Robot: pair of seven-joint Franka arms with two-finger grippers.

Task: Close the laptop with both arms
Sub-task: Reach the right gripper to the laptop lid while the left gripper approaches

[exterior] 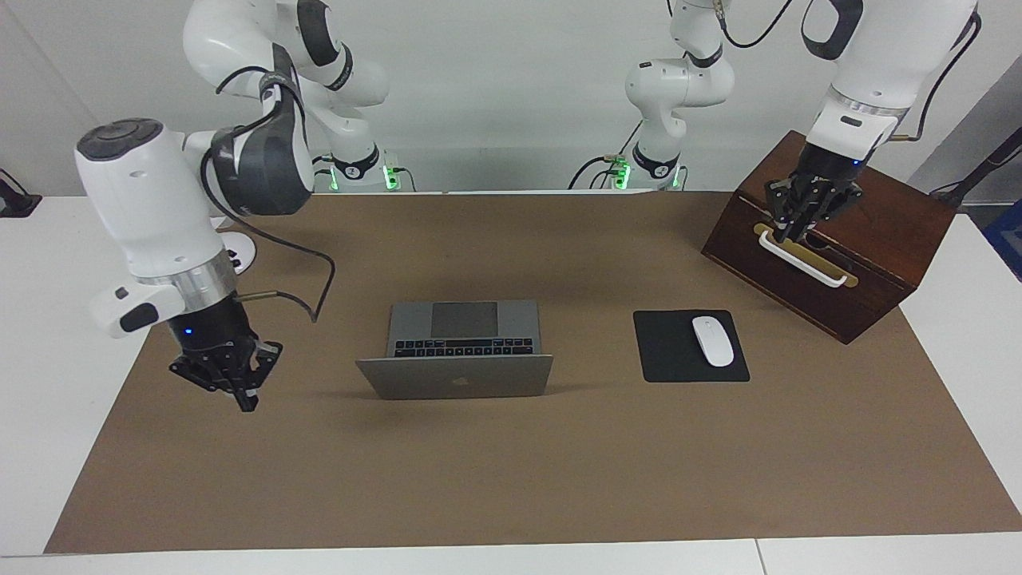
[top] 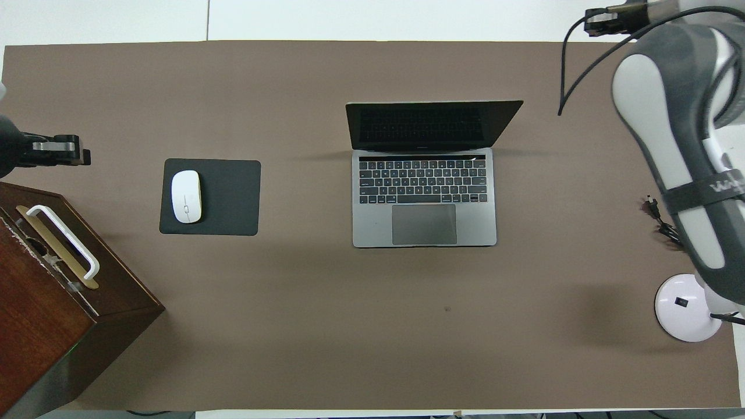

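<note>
Two white jointed arms are out over the tabletop, both w/ small black grippers. Clock directions are as seen from overhead, 12 = away from the robots.

The thin silver-grey aluminium laptop [top: 424, 198] sits mid-tabletop on the brown paper mat [top: 349, 326]. Its lid is up and the dark screen faces the robots. The apple logo shows on the lid's outer face in the facing view. Keyboard and grey trackpad are uncovered, and neither gripper touches it.

The right gripper [exterior: 246, 399] hangs high over the mat at approx. 1-2 o'clock of the laptop, well apart from it, jaws pressed together on nothing.

The left gripper [exterior: 786, 233] is in the air just beyond the far edge of the dark brown wooden box [top: 35, 326] at approx. 8 o'clock, clear of its white bar handle [exterior: 802, 259]. Its jaws are partly open and closing; there is no contact w/ the handle.

At 9 o'clock lies the black rectangular mouse pad [top: 233, 198] w/ the white oval mouse [top: 186, 196] on it.

At approx. 4 o'clock stands the round white lamp base [top: 684, 308], partly hidden by the right arm.
</note>
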